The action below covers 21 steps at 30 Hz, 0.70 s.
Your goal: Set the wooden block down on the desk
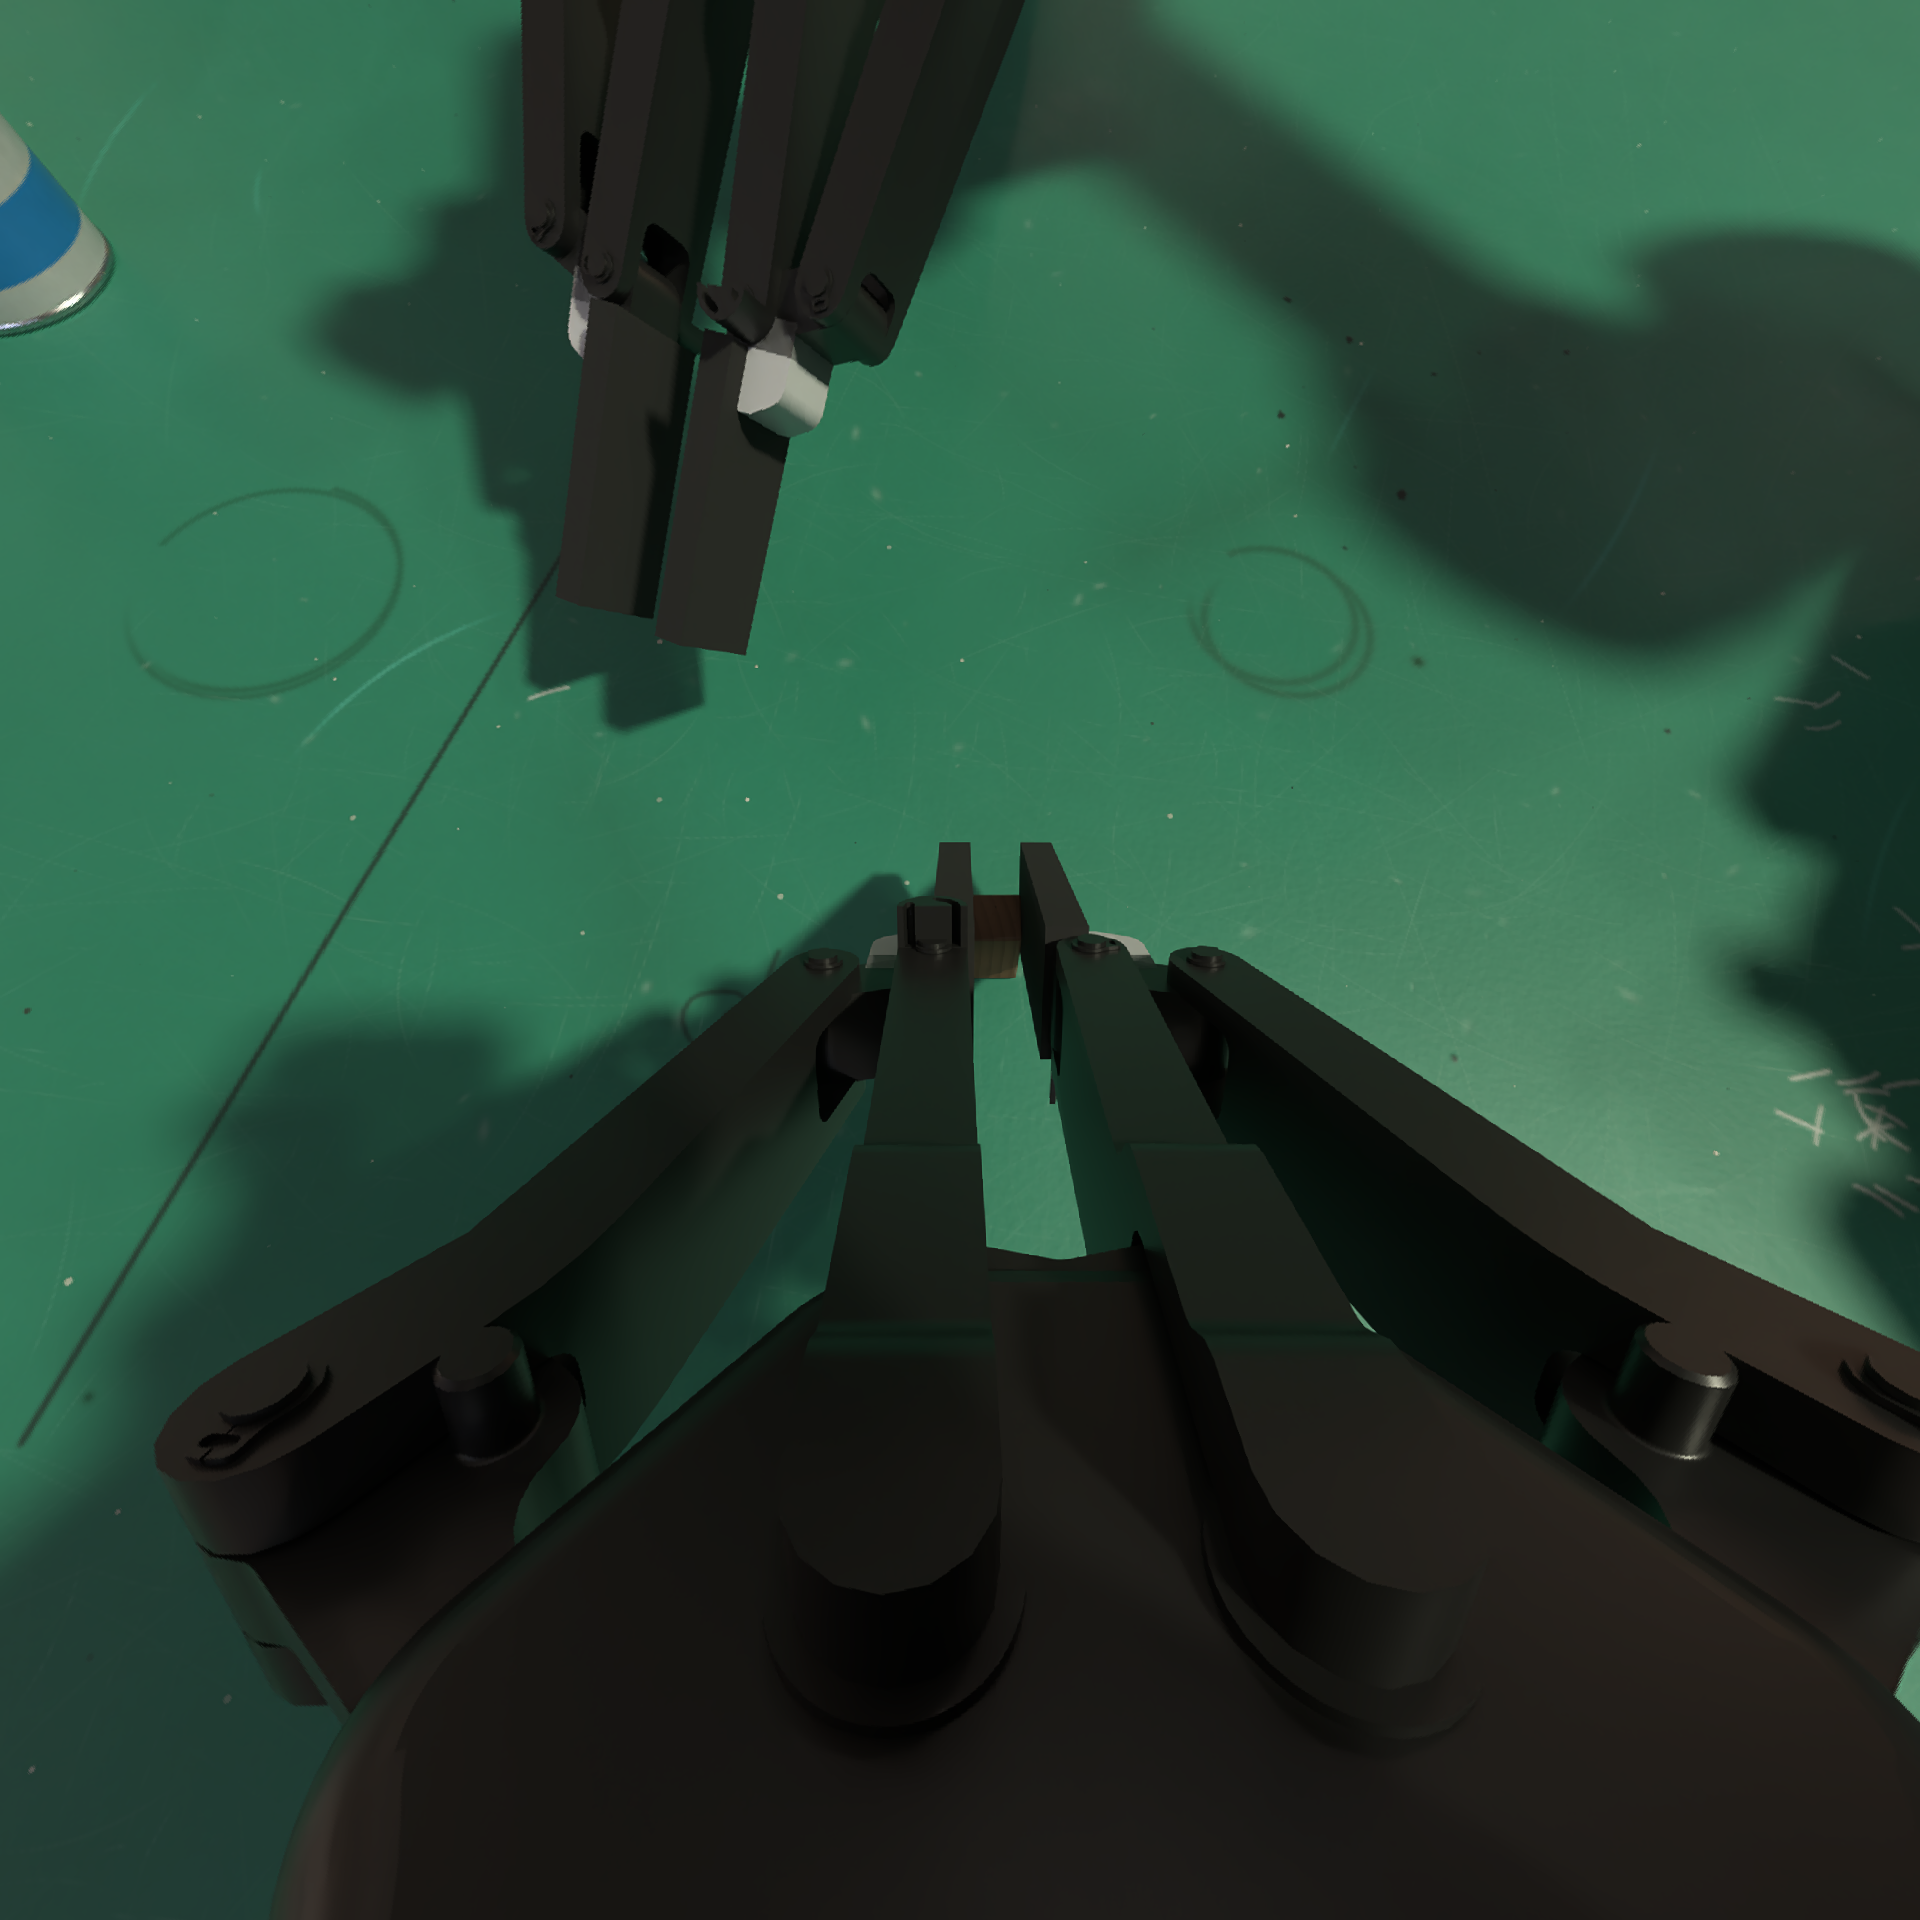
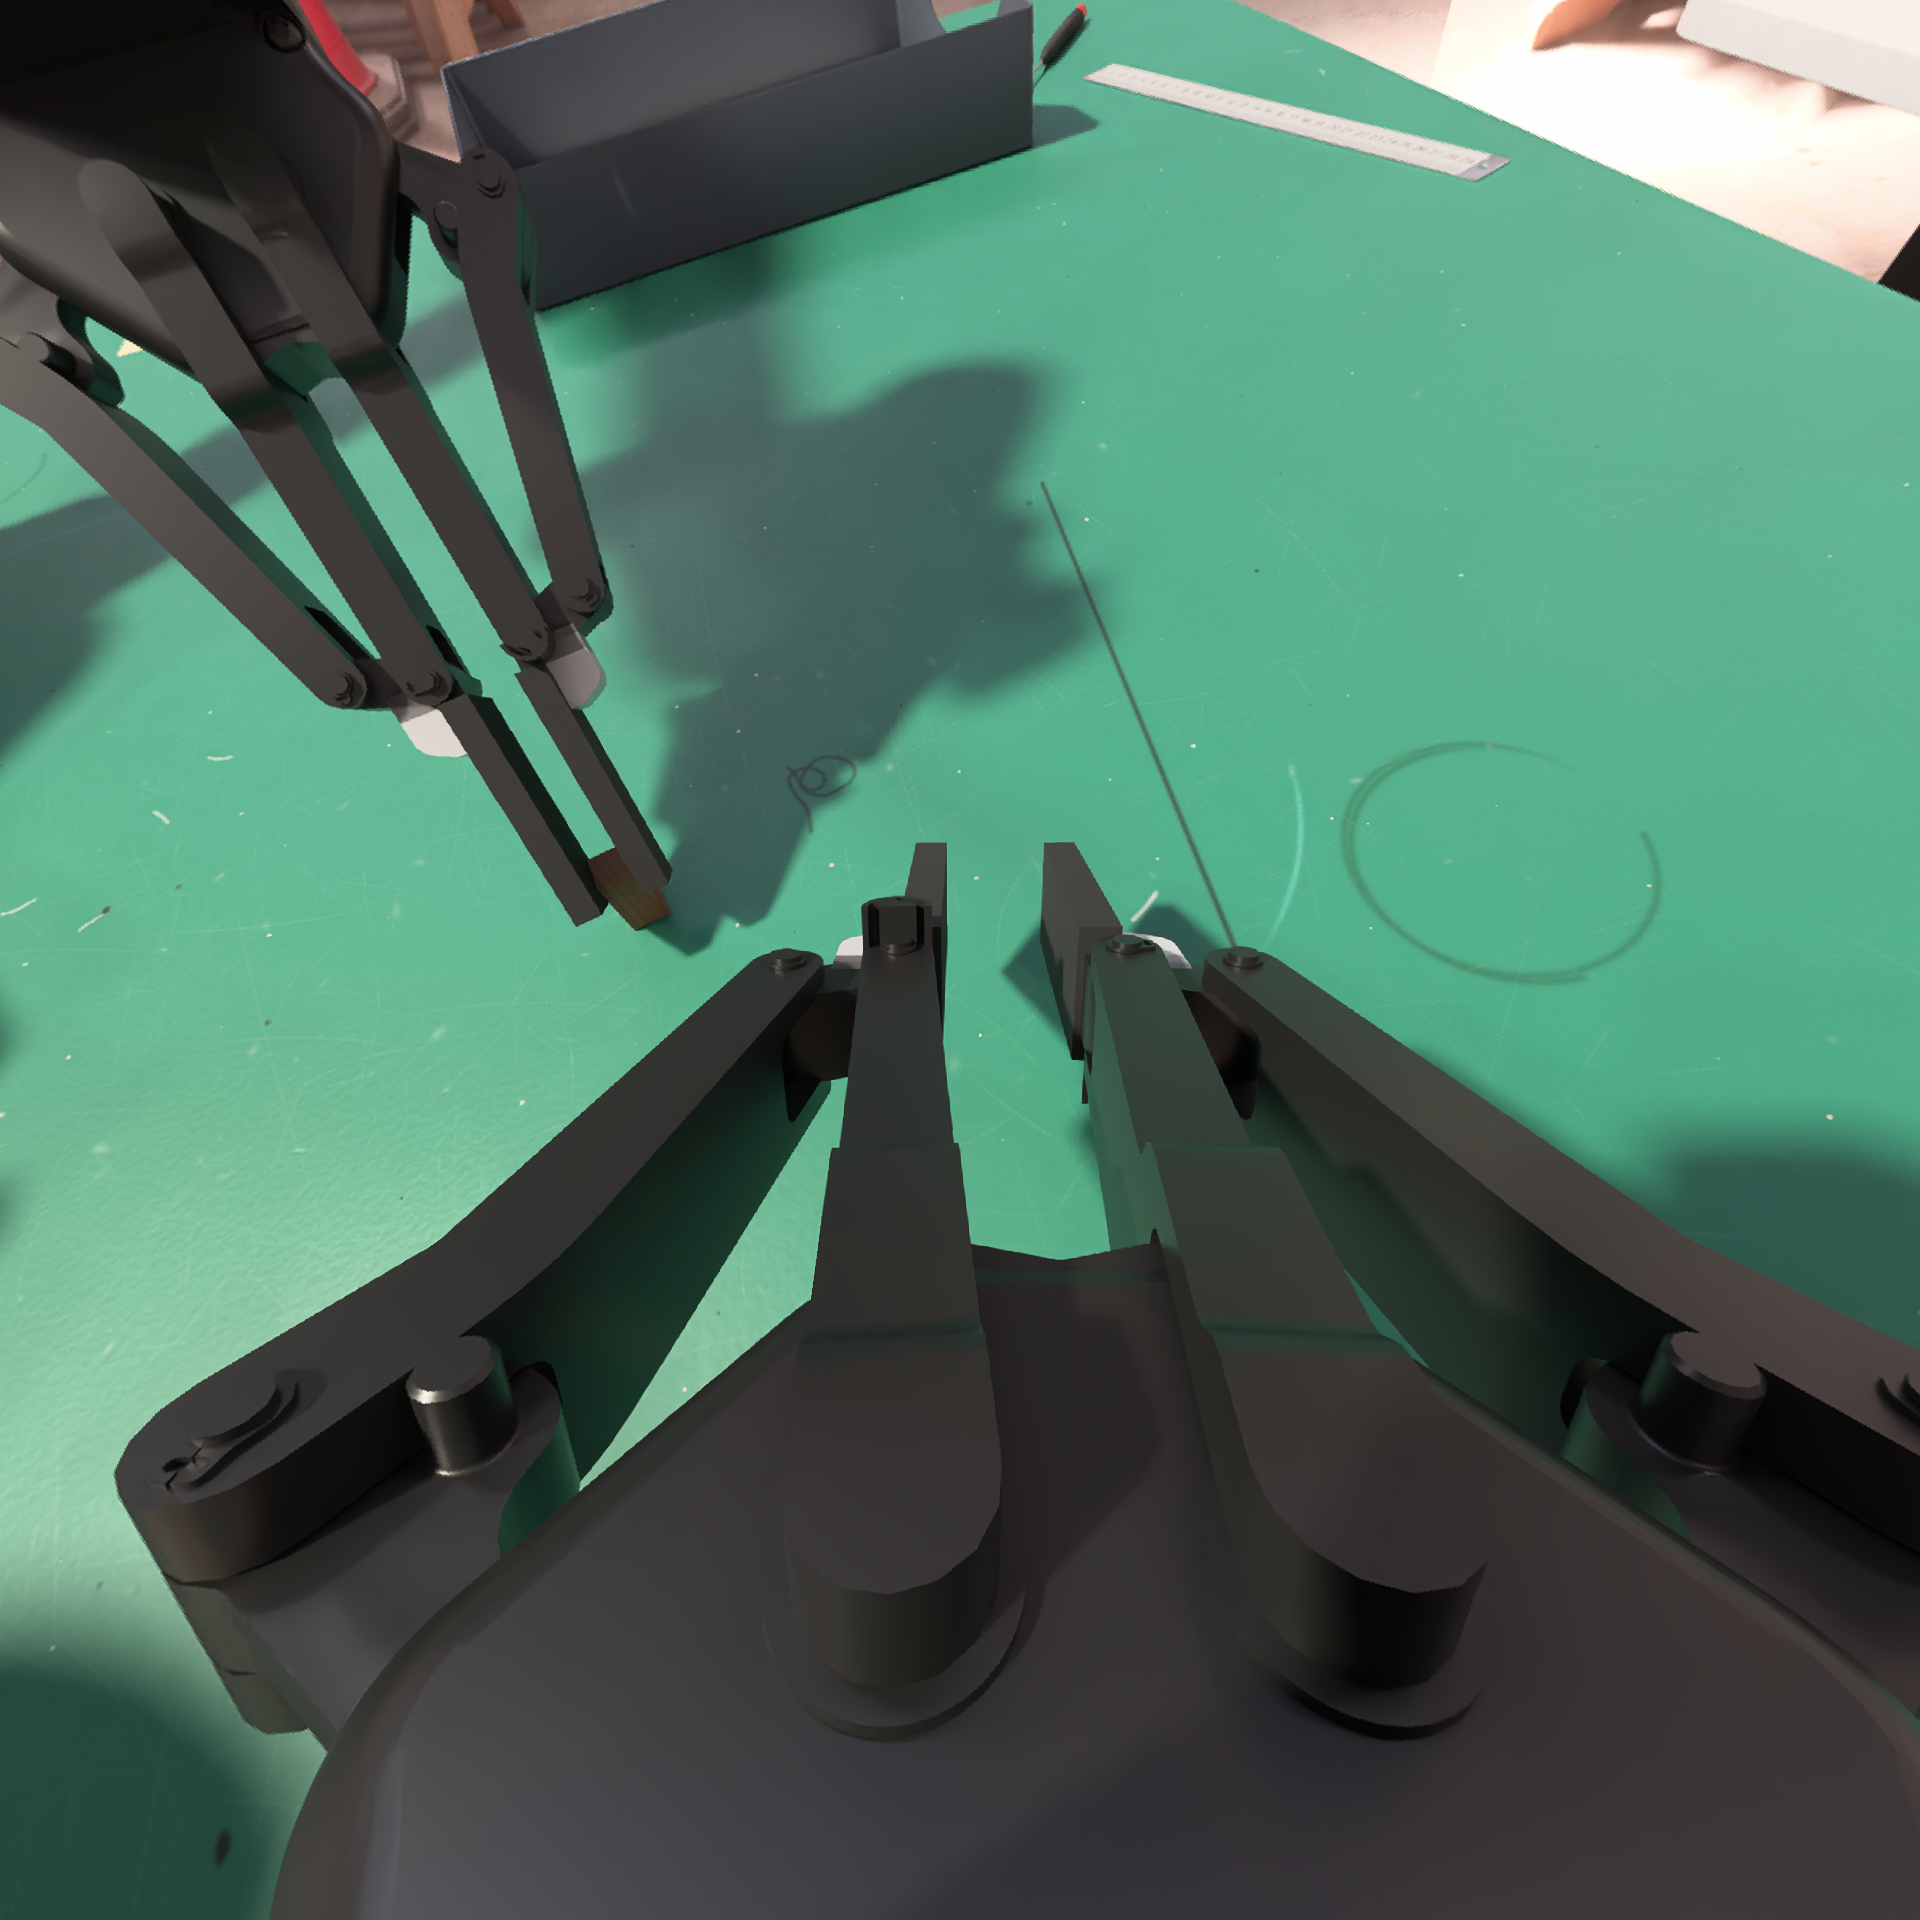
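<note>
The small wooden block (image 1: pixel 995 935) sits clamped between the fingertips of my left gripper (image 1: pixel 997 873). In the right wrist view the left gripper (image 2: pixel 623 904) points steeply down, and the block (image 2: pixel 631 896) is at or just above the green desk (image 2: pixel 1351 416), its shadow right beside it. My right gripper (image 2: pixel 992 868) is empty, with its fingers a narrow gap apart, hovering above the desk close to the right of the block. It also shows at the top of the left wrist view (image 1: pixel 660 623).
A grey open box (image 2: pixel 748 135) stands at the back of the desk. A metal ruler (image 2: pixel 1299 120) and a red-tipped tool (image 2: pixel 1060 36) lie near the far edge. A blue and white cup (image 1: pixel 42 229) stands at the left edge of the left wrist view.
</note>
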Tool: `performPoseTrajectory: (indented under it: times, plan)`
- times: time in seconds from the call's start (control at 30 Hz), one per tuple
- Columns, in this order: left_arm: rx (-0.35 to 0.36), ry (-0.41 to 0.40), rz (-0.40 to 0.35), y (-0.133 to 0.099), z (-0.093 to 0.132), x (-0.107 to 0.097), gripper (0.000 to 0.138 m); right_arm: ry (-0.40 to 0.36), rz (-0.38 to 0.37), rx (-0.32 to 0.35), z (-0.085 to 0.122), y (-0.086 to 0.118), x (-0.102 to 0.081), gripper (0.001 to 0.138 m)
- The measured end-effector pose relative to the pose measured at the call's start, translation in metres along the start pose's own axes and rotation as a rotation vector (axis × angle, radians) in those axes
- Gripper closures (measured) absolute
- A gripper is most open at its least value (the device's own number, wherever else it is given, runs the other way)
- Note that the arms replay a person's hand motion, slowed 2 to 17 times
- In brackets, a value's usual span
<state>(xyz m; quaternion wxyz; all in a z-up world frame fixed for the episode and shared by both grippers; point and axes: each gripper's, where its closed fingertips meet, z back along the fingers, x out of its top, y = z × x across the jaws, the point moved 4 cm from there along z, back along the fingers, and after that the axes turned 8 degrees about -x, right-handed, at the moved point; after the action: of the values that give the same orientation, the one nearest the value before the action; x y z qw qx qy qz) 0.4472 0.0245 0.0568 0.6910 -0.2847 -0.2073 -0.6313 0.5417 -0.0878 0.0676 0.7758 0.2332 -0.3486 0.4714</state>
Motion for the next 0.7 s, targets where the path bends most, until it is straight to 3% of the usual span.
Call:
performPoseTrajectory:
  times: [0.7]
  plan:
    - [-0.009,-0.012,0.009,0.0006,0.0002,-0.0004,0.126,-0.003,0.000,0.000,0.0004,0.0002,0.0004,0.114]
